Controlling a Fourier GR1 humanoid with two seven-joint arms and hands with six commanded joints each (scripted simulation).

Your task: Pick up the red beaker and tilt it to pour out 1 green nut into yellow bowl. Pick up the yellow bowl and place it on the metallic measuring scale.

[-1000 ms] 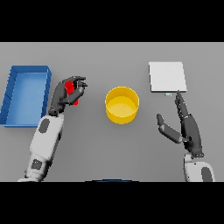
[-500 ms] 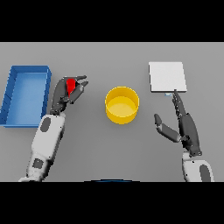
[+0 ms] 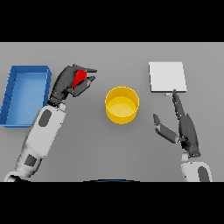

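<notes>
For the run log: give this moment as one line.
left hand: shut on red beaker, left of yellow bowl | right hand: open, idle below scale | bowl: on table, not on scale

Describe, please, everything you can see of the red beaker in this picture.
The red beaker is a small, plain red vessel, mostly hidden by the dark fingers of the left hand, which are curled round it. Only a rounded red patch shows, so its shape, tilt and contents cannot be told. It sits left of the yellow bowl, apart from it, and right of the blue tray.
</notes>
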